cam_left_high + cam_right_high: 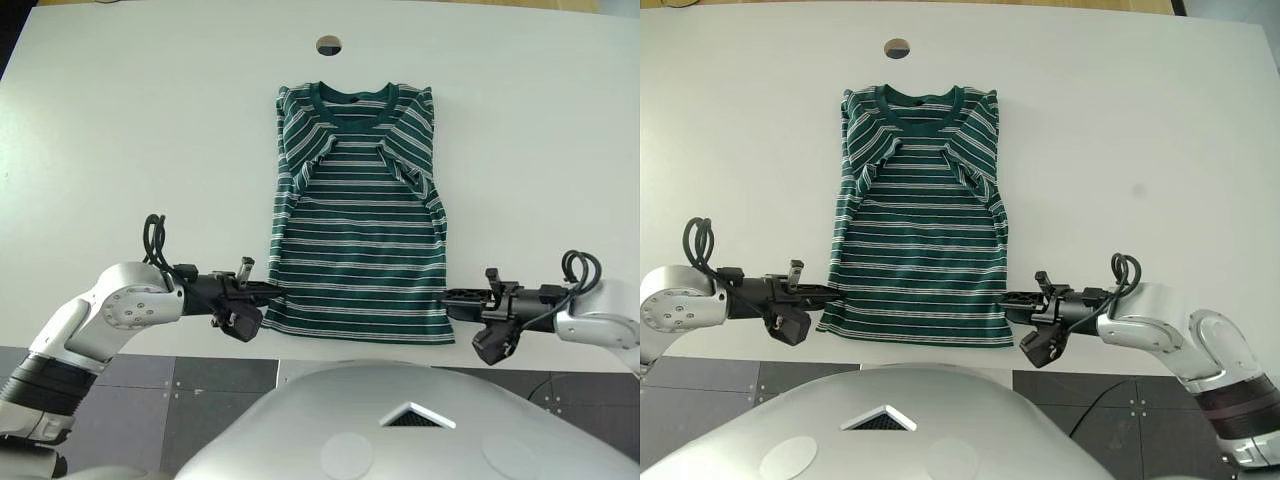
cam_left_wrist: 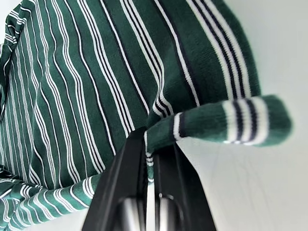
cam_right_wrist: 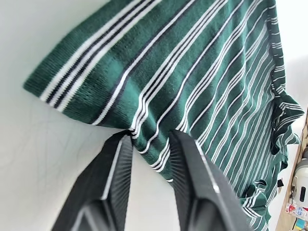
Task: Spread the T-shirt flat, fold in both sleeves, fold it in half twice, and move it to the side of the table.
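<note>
1. The T-shirt (image 1: 355, 230) (green with white stripes) lies front up on the white worktop (image 1: 120, 150). Its collar is at the far end and its hem is at the end nearest the robot.
2. Both sleeves are folded in over the T-shirt's chest, and their ends lie apart just below the collar. The body below them is flat and not yet folded in half.
3. The left gripper (image 1: 275, 292) is at the T-shirt's hem corner on the robot's left side. Its jaws are pressed together on the fabric. In the left wrist view the hem is pinched between them, and the corner just beside them curls up off the worktop.
4. The right gripper (image 1: 448, 296) is at the T-shirt's opposite hem corner. Its jaws stand a narrow gap apart, with their tips at the T-shirt's side edge. Worktop and stripes are visible between them.
5. A round hole (image 1: 328, 44) in the worktop lies just beyond the T-shirt's collar.
</note>
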You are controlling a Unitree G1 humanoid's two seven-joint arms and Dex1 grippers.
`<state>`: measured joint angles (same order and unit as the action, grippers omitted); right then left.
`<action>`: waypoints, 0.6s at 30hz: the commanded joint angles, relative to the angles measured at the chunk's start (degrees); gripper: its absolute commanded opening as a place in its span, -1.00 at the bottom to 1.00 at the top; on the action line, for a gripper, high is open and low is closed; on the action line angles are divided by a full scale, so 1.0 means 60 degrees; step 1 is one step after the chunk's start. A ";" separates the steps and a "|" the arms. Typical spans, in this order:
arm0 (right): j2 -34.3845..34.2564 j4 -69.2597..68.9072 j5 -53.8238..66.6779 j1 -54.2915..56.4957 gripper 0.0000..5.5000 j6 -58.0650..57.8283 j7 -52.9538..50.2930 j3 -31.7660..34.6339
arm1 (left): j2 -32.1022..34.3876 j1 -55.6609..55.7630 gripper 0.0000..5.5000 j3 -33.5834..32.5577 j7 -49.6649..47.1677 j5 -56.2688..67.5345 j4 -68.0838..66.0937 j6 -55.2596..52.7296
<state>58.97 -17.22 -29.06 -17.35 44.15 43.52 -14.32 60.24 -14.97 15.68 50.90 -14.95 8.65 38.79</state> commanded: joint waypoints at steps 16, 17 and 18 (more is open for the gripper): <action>0.1118 -0.0615 0.3953 -0.0808 -0.95 -0.2284 0.1560 0.0178 | 0.0572 -0.0586 -0.96 0.0084 0.1399 0.2546 0.0366 -0.1388; 0.1260 -0.0690 0.4594 -0.0918 -0.95 -0.2694 0.1857 0.0231 | 0.0657 -0.0665 -0.96 0.0016 0.1639 0.3010 0.0398 -0.1511; 0.1337 -0.0764 0.5225 -0.0991 -0.95 -0.3144 0.2125 0.0273 | 0.0757 -0.0745 -0.96 -0.0069 0.1884 0.3511 0.0444 -0.1641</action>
<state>64.64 -20.52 -3.61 -22.50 29.61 53.49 -13.83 62.73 -18.64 16.29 59.54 1.69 10.44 30.60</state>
